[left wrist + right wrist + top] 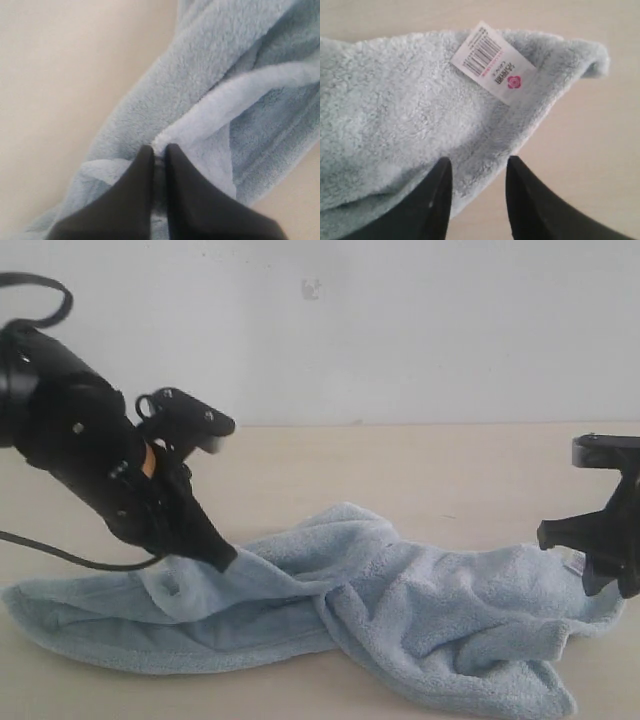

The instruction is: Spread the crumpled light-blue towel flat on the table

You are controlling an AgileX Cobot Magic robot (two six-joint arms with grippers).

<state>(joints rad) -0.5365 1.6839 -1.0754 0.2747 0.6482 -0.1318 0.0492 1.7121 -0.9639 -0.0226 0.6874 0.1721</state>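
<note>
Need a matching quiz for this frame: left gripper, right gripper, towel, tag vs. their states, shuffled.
1 left gripper
2 right gripper
3 towel
4 tag

A white, with barcode and red print
B open, at a towel corner
C shut on a towel fold
D crumpled, twisted on the table

Pairs: 1-C, 2-B, 3-D, 4-A
</note>
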